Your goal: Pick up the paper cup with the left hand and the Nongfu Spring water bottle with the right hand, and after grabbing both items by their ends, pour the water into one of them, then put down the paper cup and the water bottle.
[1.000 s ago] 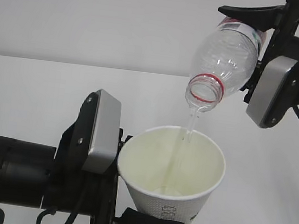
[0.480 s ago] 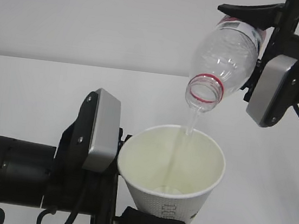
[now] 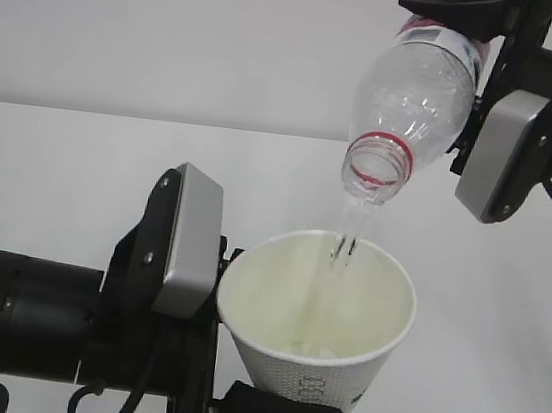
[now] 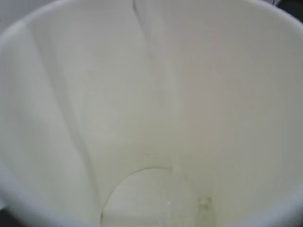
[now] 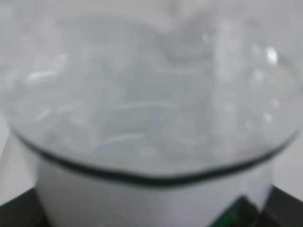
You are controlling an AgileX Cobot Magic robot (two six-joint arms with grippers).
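Pouring water [image 3: 343,247] links one bottle [image 3: 415,98], one paper cup [image 3: 315,317], two tools.

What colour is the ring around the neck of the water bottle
Red. The ring on the water bottle neck shows best in the exterior view.

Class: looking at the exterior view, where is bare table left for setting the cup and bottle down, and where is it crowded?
Free: the white table left of the left hand, and the stretch right of the paper cup under the right hand. Crowded: the middle, where the water bottle pours into the cup.
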